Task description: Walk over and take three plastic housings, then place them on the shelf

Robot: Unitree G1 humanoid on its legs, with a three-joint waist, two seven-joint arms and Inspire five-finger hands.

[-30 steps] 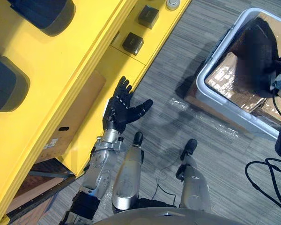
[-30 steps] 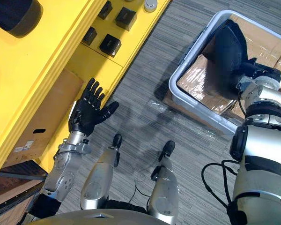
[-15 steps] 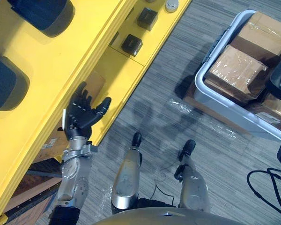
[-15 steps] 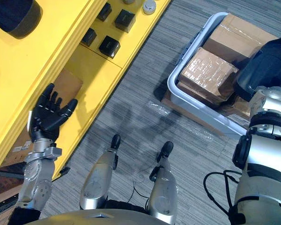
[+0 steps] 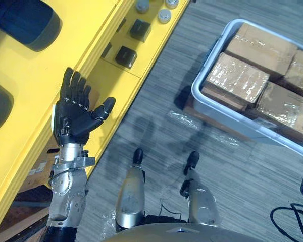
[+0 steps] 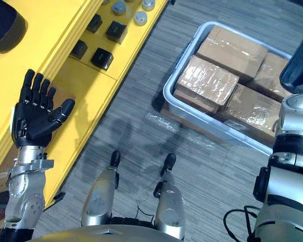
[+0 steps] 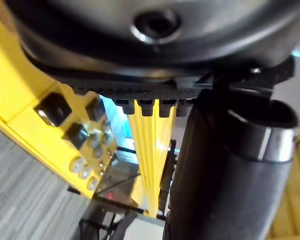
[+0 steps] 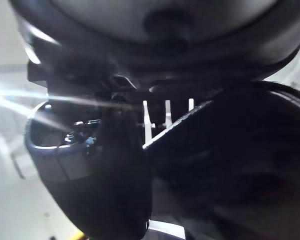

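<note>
Left hand [image 5: 76, 113] is released, flat and spread, palm toward the head camera, holding nothing. It is raised over the front edge of the yellow shelf [image 5: 98, 75], probably kept free for balance or the next pick. Two dark plastic housings [image 5: 20, 22] lie on the shelf's top level toward its left edge, so likely placed; small black blocks [image 5: 125, 55] sit on the lower ledge. Right hand [image 8: 155, 45] — grip cannot be told; a dark bulk [image 6: 300, 63] above its wrist may be the third housing, beside the grey bin [image 6: 212, 126] of boxes [image 6: 207, 83].
</note>
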